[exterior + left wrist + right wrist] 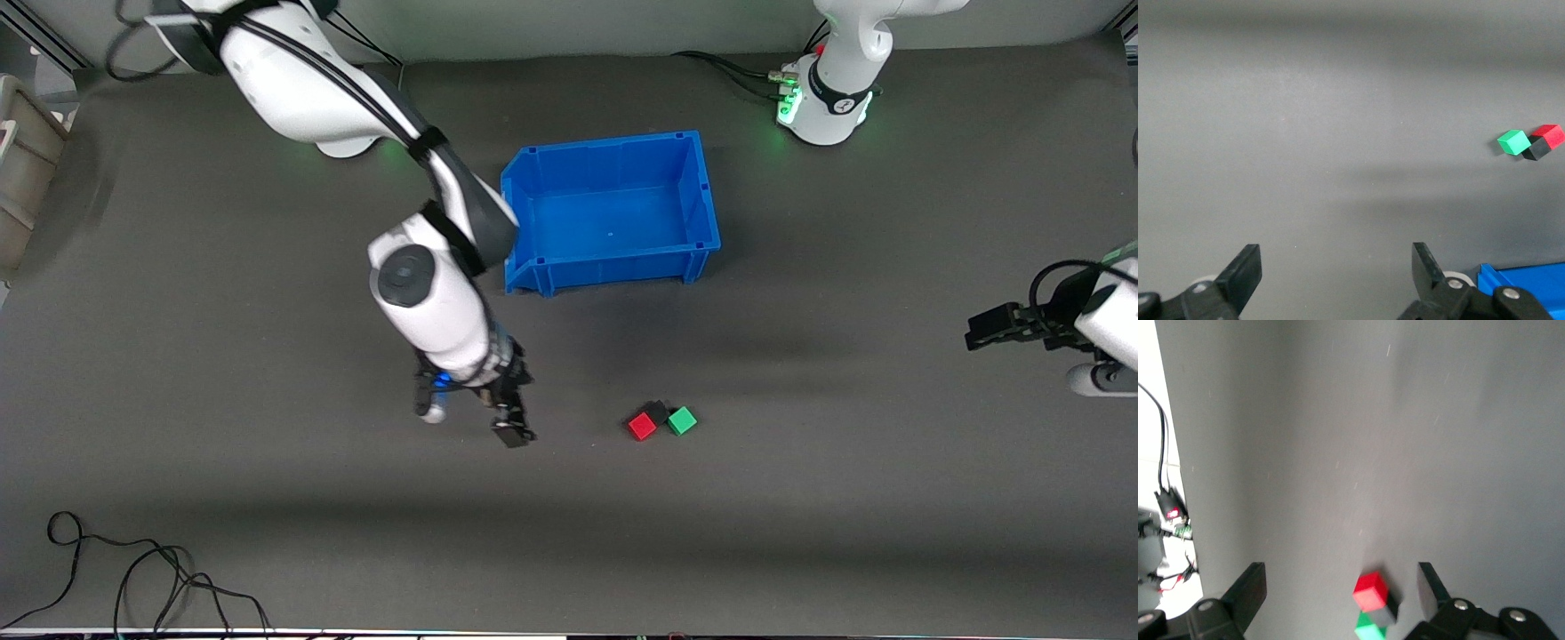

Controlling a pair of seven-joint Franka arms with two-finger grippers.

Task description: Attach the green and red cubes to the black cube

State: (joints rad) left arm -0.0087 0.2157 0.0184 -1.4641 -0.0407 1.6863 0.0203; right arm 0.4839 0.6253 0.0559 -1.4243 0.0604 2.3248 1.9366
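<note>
Already the red cube [641, 426] and green cube [682, 420] touch the black cube [658, 410], at the blue bin's [533, 191] six o'clock. Both the right gripper [498, 413] and the moving left gripper [982, 329] gape empty; a careless right-arm sweep could knock the cluster apart.

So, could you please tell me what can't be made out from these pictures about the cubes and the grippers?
- black cube: partly hidden between the red cube and green cube in the front view, so whether they are truly attached cannot be told.
- green cube, right wrist view: cut off by the picture's edge.
- right gripper, front view: partly covered by its own arm.
- left gripper, front view: its arm is cut off at the edge.
</note>
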